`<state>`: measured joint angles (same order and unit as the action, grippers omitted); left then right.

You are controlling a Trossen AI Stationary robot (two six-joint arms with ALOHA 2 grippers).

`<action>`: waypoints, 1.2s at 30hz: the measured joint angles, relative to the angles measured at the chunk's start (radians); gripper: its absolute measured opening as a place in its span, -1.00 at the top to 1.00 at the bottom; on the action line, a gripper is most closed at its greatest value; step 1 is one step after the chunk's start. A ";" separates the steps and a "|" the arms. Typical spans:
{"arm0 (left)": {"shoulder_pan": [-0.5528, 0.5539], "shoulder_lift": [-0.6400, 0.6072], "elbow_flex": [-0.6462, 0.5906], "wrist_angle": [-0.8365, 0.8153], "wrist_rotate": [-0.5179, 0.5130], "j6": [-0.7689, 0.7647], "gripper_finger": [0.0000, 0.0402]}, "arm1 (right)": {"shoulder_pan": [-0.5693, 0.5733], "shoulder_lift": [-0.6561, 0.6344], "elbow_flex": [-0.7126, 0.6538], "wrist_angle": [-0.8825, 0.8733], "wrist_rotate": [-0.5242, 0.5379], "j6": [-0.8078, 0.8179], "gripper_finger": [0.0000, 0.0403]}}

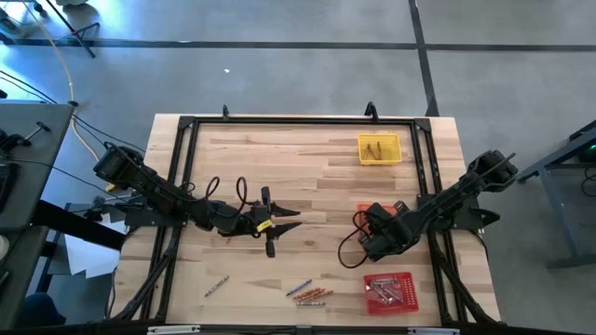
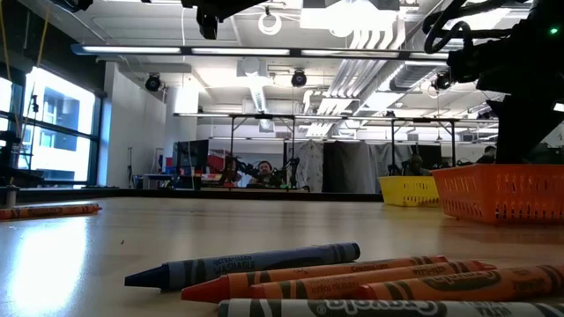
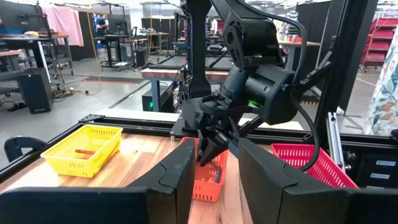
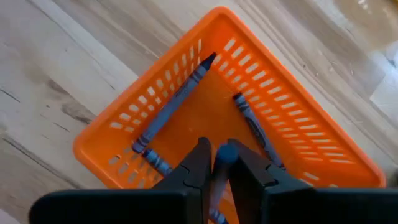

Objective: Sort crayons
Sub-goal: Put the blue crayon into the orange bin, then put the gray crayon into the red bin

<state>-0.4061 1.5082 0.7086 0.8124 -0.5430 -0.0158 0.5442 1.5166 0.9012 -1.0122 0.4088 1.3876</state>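
My right gripper (image 4: 216,160) hangs over the orange mesh tray (image 4: 124,124), pointing steeply down, shut on a blue crayon (image 4: 219,171). Three more blue crayons lie in that tray; the longest (image 4: 174,102) leans against a wall. Loose crayons, blue (image 2: 247,264), orange (image 2: 352,277) and grey (image 2: 397,308), lie together near the table's front edge (image 1: 312,296). One more lies alone to their left (image 1: 216,287). My left gripper (image 1: 284,223) waits open above mid-table, level, with nothing between its fingers (image 3: 180,174). My right gripper pinches the blue crayon (image 4: 219,163) between its two fingertips. The fingers come from above, slanting down into the orange tray. The crayon runs along the fingers, not across them. Whether its lower end rests on the tray floor I cannot tell, as the fingers hide it.
A yellow tray (image 1: 379,149) with a crayon or two stands at the far right. A red tray (image 1: 389,290) with several crayons sits near the front right. A black frame (image 1: 186,126) runs round the wooden table. Bare wood lies at the table's left and far middle.
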 joint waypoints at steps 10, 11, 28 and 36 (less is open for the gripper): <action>0.000 0.000 0.000 0.000 0.000 -0.008 0.46 | 0.000 0.000 0.000 0.000 0.000 0.000 0.77; 0.000 0.000 0.000 0.000 0.000 -0.009 0.46 | 0.000 0.000 0.000 0.000 0.000 0.000 0.77; -0.008 -0.004 0.000 -0.231 0.178 -0.237 0.46 | 0.023 0.000 0.294 -0.087 0.078 -0.159 0.75; -0.005 -0.004 0.000 -0.853 0.296 -0.673 0.46 | 0.080 0.000 0.437 0.208 0.293 -0.527 0.75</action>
<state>-0.4107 1.5043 0.7086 -0.0408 -0.2475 -0.6887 0.6242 1.5163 1.3387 -0.8040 0.7021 0.8604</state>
